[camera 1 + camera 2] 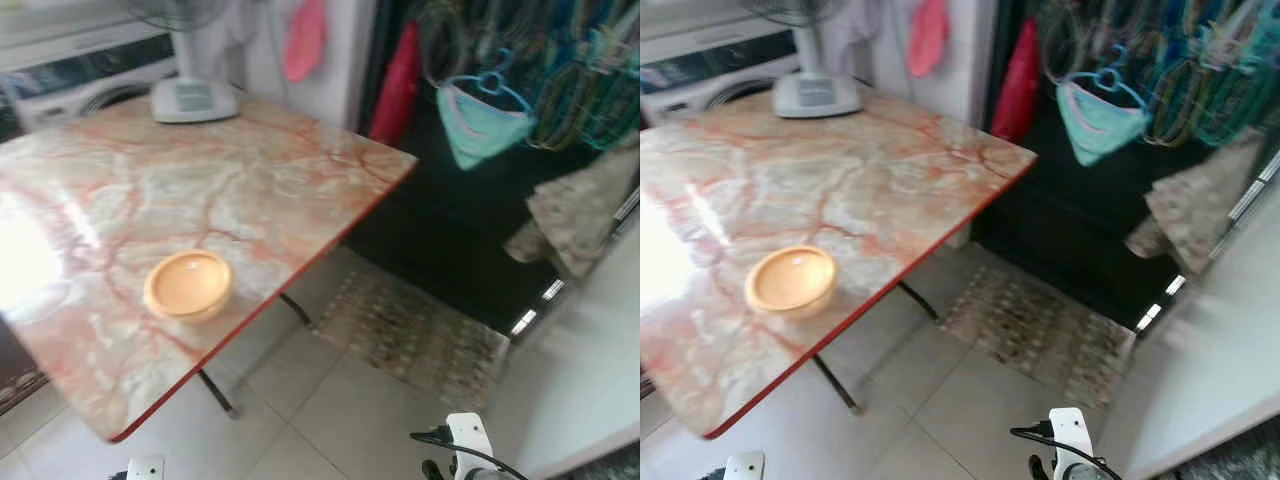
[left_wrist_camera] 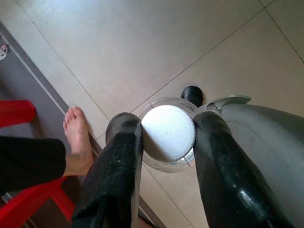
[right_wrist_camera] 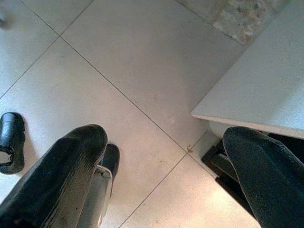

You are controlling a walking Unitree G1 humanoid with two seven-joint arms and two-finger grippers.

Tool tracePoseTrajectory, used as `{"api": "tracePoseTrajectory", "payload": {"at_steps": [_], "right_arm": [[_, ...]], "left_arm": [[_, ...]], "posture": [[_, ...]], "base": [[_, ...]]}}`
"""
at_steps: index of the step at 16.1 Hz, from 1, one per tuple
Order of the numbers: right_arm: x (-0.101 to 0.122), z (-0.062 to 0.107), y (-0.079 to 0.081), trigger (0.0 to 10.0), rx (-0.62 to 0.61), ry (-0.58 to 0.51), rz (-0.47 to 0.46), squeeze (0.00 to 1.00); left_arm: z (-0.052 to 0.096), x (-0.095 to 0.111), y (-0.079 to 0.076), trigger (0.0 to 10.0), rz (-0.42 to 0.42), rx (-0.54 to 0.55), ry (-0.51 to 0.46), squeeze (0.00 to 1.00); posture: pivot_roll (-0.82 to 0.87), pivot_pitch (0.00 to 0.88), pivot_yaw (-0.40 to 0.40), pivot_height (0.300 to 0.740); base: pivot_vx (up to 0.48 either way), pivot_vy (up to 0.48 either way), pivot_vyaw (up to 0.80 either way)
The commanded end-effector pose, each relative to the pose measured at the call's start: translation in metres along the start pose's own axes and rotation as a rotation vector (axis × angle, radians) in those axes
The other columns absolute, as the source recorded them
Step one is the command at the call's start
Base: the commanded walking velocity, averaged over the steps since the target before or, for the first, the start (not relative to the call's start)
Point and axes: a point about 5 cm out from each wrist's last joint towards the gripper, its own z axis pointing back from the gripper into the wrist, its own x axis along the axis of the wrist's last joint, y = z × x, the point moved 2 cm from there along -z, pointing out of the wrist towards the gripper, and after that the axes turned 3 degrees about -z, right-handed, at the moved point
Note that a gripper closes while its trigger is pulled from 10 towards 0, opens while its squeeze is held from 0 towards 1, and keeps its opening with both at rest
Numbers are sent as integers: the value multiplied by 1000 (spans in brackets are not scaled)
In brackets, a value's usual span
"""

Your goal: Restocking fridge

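Observation:
A clear round container with a white lid (image 2: 167, 133) sits between the two black fingers of my left gripper (image 2: 166, 126), which is shut on it and hangs low over the tiled floor. My right gripper (image 3: 164, 135) is open with nothing between its fingers. It also hangs above the floor, beside the corner of a white panel (image 3: 256, 95). An orange bowl (image 1: 189, 285) rests on the marble table (image 1: 150, 190), near its front edge. In the eye views that white panel (image 1: 590, 380) stands at the right.
A fan base (image 1: 193, 98) stands at the table's far edge, with a washing machine (image 1: 90, 85) behind it. A patterned rug (image 1: 420, 335) lies before a dark doorway hung with hangers (image 1: 480, 115). A person's bare foot (image 2: 76, 137) and red stool legs (image 2: 16, 111) are near my left gripper.

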Motion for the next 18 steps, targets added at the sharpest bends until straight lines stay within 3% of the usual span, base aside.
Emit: {"api": "tracePoseTrajectory", "payload": {"at_steps": [1, 9, 12, 18], "right_arm": [[1, 0, 0, 10000, -1, 3, 6, 0], [1, 0, -1, 10000, -3, 19, 17, 0], [1, 0, -1, 10000, -2, 21, 18, 0], [0, 0, -1, 10000, -1, 29, 22, 0]], "left_arm": [[0, -2, 2, 10000, 4, 3, 11, 0], [0, 0, 1, 10000, -60, -20, 5, 0], [0, 0, 1, 10000, -46, -18, 7, 0], [0, -1, 1, 10000, -50, -21, 19, 0]], "posture": [[108, 0, -53, 740], [110, 0, -54, 740], [111, 0, -54, 740], [112, 0, -55, 740]], "base": [[0, 0, -788], [0, 0, -787], [0, -429, -783], [0, 0, -781]]}}
